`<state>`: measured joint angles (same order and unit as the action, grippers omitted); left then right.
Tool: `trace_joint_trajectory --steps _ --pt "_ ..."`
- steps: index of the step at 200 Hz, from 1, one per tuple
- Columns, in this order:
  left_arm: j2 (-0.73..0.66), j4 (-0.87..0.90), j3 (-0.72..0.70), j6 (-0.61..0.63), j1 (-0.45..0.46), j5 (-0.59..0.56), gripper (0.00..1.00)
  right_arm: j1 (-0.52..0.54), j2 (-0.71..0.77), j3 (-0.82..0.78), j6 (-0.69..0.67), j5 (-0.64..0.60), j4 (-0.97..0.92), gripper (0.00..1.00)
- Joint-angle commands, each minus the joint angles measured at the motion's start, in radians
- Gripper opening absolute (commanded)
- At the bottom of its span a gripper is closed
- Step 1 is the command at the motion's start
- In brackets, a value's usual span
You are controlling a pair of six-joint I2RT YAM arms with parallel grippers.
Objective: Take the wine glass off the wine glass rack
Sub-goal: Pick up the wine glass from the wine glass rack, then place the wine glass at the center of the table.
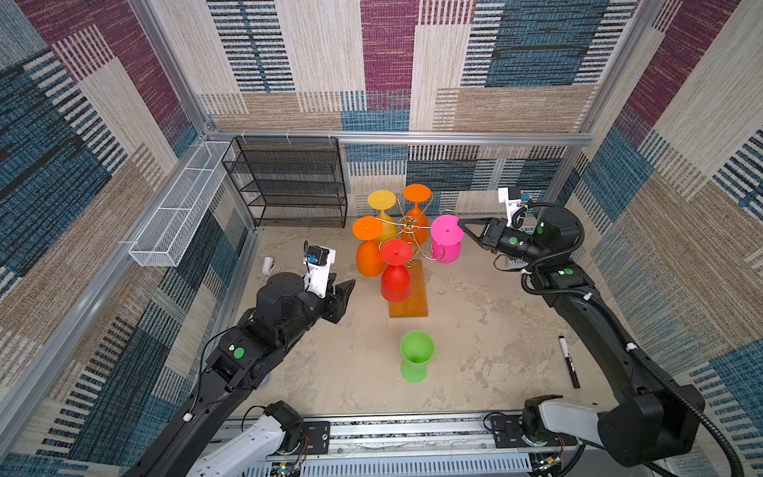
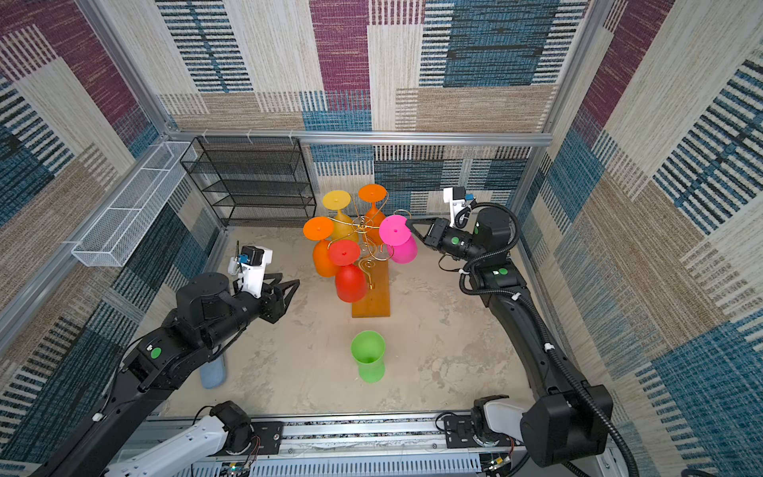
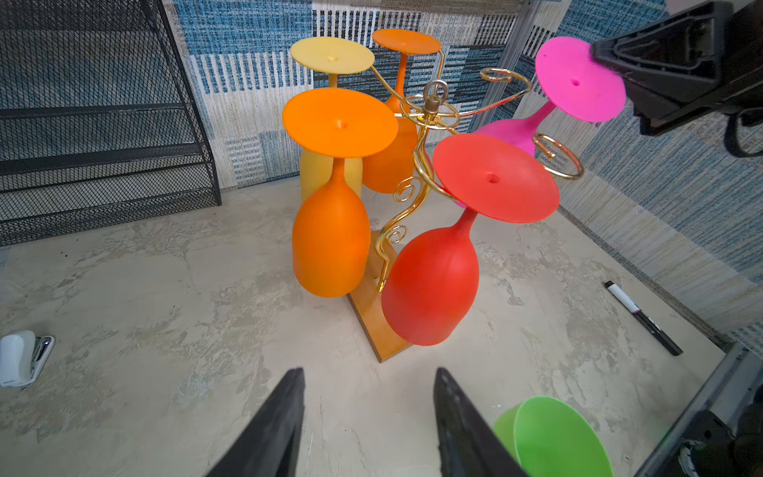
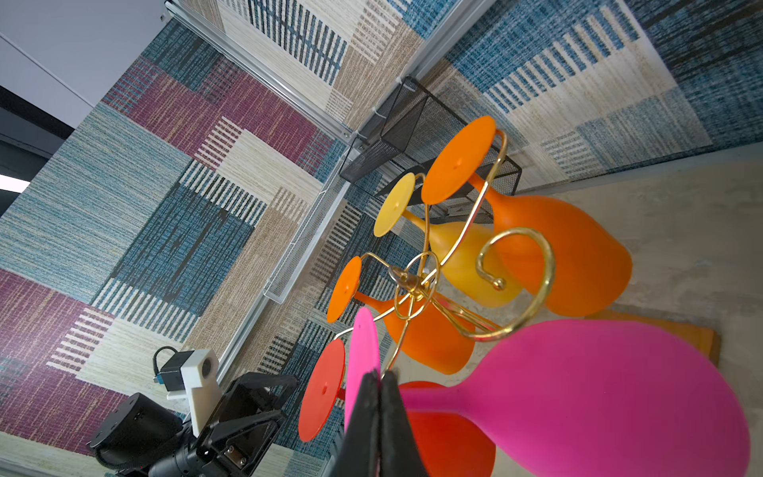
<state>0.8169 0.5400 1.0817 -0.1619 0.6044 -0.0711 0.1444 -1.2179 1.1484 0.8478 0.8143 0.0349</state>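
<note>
I count six wine glasses. Five are at the rack (image 1: 413,307) mid-table: one yellow glass (image 1: 382,200), two orange glasses (image 1: 369,258), one red glass (image 1: 395,283) and one pink. One green glass (image 1: 416,355) stands upright nearer, with open table (image 1: 475,330) around it. The right gripper (image 1: 459,224) is pinched tight on the foot rim of the pink wine glass (image 1: 446,235), which tilts at the rack's right; I can't quite tell if its stem is clear of the hook. The left gripper (image 3: 369,373) hangs half open and empty, left of the rack. One marker (image 1: 569,361) lies near the right edge.

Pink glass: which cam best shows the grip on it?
Right wrist view: up close, the right gripper is shut on the foot rim of the pink glass, seen edge-on. Left wrist view shows that foot, stem and gripper from afar, bowl mostly hidden. Both top views show the foot from above, contact small.
</note>
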Motion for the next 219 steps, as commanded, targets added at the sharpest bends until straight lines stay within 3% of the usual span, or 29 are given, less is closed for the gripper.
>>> trace_joint_trajectory --steps 1,69,117,143,167,219 --pt "0.001 -0.027 -0.002 -0.016 -0.002 0.022 0.53 -0.016 0.049 -0.016 -0.023 -0.011 -0.012 0.00" --pt "0.017 -0.097 0.021 -0.015 -0.003 0.093 0.53 -0.122 0.274 -0.052 -0.095 -0.074 -0.137 0.00" --pt "0.064 -0.230 0.043 -0.020 -0.003 0.227 0.53 -0.131 0.394 -0.008 -0.079 -0.069 0.019 0.00" --pt "0.111 -0.331 0.049 -0.044 -0.010 0.335 0.53 -0.131 0.388 -0.030 0.017 0.021 0.253 0.00" --pt "0.160 -0.465 0.043 -0.097 -0.031 0.471 0.53 -0.130 0.357 -0.096 0.192 0.103 0.570 0.00" --pt "0.284 -0.873 0.001 -0.327 -0.135 0.822 0.54 -0.107 0.270 -0.178 0.455 0.157 0.998 0.00"
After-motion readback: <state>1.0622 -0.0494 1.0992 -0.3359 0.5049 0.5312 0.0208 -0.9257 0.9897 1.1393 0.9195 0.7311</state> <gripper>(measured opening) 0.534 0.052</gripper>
